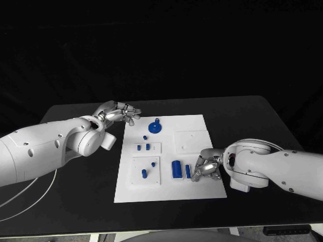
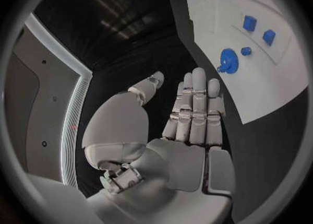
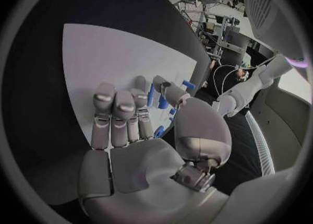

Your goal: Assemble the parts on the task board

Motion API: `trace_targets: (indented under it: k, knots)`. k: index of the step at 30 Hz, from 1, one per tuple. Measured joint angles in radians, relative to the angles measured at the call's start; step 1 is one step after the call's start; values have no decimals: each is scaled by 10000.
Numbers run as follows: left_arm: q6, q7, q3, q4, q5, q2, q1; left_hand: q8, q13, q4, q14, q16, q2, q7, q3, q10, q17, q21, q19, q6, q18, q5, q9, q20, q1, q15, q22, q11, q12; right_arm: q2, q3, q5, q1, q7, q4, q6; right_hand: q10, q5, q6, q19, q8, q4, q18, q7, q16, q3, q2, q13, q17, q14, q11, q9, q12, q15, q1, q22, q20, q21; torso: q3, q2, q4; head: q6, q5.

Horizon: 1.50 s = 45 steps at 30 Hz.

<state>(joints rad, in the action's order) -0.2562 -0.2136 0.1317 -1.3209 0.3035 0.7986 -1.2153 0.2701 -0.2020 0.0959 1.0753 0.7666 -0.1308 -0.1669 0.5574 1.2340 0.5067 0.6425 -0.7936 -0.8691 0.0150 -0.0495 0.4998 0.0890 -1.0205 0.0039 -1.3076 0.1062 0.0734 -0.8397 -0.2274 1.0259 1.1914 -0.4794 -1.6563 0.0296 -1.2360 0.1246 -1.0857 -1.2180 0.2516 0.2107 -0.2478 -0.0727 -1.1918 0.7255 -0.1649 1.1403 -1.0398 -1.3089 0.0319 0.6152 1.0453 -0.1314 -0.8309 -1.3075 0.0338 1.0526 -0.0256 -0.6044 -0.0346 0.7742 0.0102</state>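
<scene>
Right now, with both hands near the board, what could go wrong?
1. The right hand hovers open right beside the blue cylinder and thin peg; a sideways brush could shift them.
2. The left hand hangs open at the board corner near the blue gear; a careless reach might nudge the board.

Overhead head view; two close wrist views
</scene>
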Motion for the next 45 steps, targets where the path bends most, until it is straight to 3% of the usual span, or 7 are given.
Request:
trace_targets:
  k: [18, 24, 30, 34, 38, 41, 45]
  knots:
    - [-4, -8, 0, 149, -86, -50, 0, 40, -3, 0, 0, 0, -1, -1, 0, 0, 11, 0, 0, 0, 0, 0, 1, 0, 0, 0, 2, 0, 0, -55, 48, -110, 80, 457, 322, -497, 16, -512, 11, -39, -2, -564, 0, -10, 0, -10, -132, -20, 0, -4, -16, -21, 0, 4, 51, 17, 36, -45, 5, 13, -1, -120, -4]
    - [-27, -45, 0, 464, -461, -164, 0, 40, -11, 0, 0, 0, -1, -1, 0, 0, 29, 0, 0, -1, 0, 0, 1, 0, 0, 0, 2, 0, 0, 59, 376, -863, 428, 1757, 1207, -886, 202, -525, 330, 28, -207, -606, -1, -3, 131, 32, -327, -34, 34, 90, -122, -21, -77, 86, -147, 43, 89, -201, 7, 54, -12, -403, -26]
    - [-37, -202, -9, 918, -1258, -372, -15, 81, -21, 62, 0, -39, 52, -1, 62, 0, 50, -39, 0, -1, 0, 0, 2, 0, -53, 0, 3, 0, 0, 760, 836, -2431, 511, 3521, 3091, -1449, 826, 319, 830, 636, -282, -85, 100, -254, 614, -424, 76, -106, 209, 661, -249, 66, -357, 187, -485, 165, 57, -657, 39, 139, -29, -780, -21]
    - [69, -456, -16, 1275, -2034, -482, -53, 118, -30, 259, -173, -324, 52, -2, -126, 0, 7, -257, 176, -1, 0, -76, 1, -52, -53, 104, 3, 0, 0, 1431, 1095, -3266, 535, 4501, 4608, -1582, 1625, 704, 1173, 1509, -283, 405, 158, -454, 1462, -754, 461, -522, 703, 1418, -418, 154, -1020, 401, -554, 491, -239, -1498, 79, 197, -44, -1084, 26]
    - [231, -830, -28, 1605, -2614, -514, -165, 118, 131, 539, -1556, -1967, 90, -3, -323, -517, -570, -1229, 1622, 143, 1, -77, -74, -817, 120, 937, 130, 146, -39, 2002, 1314, -4078, 519, 5278, 5978, -1640, 2606, 956, 1479, 2691, -345, 719, 150, -724, 3086, -985, 610, -1757, 1700, 2410, -708, 237, -2415, 874, -631, 1276, -815, -3080, 122, 263, -55, -1420, 104]
    - [286, -1050, -43, 1892, -2794, -611, -221, 76, 318, 648, -2219, -2629, 113, 51, -397, -963, -760, -1627, 2218, 303, 1, -76, -126, -1097, 143, 1193, 187, 177, -39, 2297, 1643, -4620, 413, 5682, 6655, -1654, 3300, 972, 1716, 3864, -446, 750, 162, -962, 4506, -931, 714, -3200, 2519, 3308, -1122, 209, -3993, 1585, -735, 1917, -1240, -4304, 136, 288, -58, -1595, 132]
    - [285, -1341, -48, 2487, -3010, -958, -230, -61, 645, 803, -3228, -3375, -6, 209, -553, -1785, -1014, -2024, 2805, 610, 2, -37, -188, -1364, 269, 1352, 233, 165, -88, 2656, 1920, -5474, 213, 6266, 7407, -1656, 3607, 972, 2320, 5541, -676, 771, 672, -979, 6635, -1135, 794, -5947, 3867, 4552, -1832, -23, -6601, 2559, -949, 2813, -1804, -5927, 142, 328, -59, -1831, 189]
